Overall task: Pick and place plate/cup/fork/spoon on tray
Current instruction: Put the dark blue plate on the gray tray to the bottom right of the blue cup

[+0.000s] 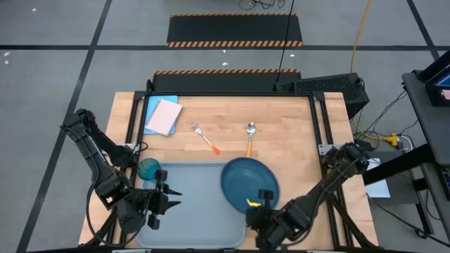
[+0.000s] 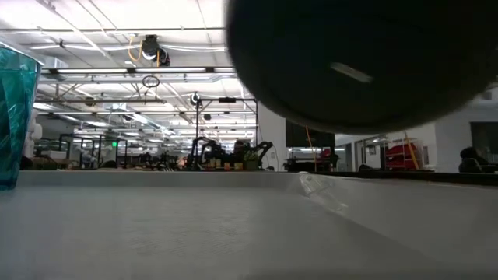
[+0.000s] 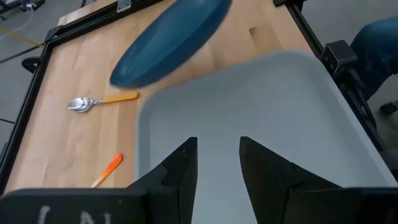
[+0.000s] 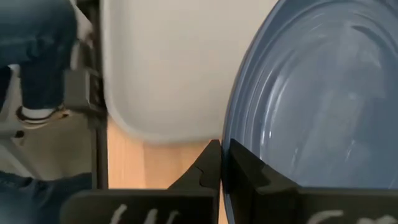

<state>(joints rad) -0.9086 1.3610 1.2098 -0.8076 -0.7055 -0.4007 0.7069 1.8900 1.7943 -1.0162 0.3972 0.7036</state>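
The dark teal plate [image 1: 247, 181] hangs over the right end of the pale grey tray [image 1: 190, 211], held by my right gripper [image 1: 263, 202]. In the low view its dark underside [image 2: 358, 62] is above the tray floor. The teal cup [image 1: 149, 169] stands upright in the tray's far left corner. The fork [image 1: 206, 138] and the spoon [image 1: 249, 137] lie on the wood beyond the tray. My left gripper [image 1: 169, 197] is open and empty over the tray's left part, near the cup. My right gripper pinches the plate's rim [image 4: 231, 134] between its two shut fingers, at the plate's near edge. The fingers come from the table's near side. The plate is lifted clear of the tray and tilted, as the left wrist view [image 3: 168, 43] shows.
A flat blue-and-pink rectangle [image 1: 162, 116] lies at the table's far left corner. Black frame rails [image 1: 320, 133] run along the table's sides. The tray's middle [image 3: 249, 118] is bare.
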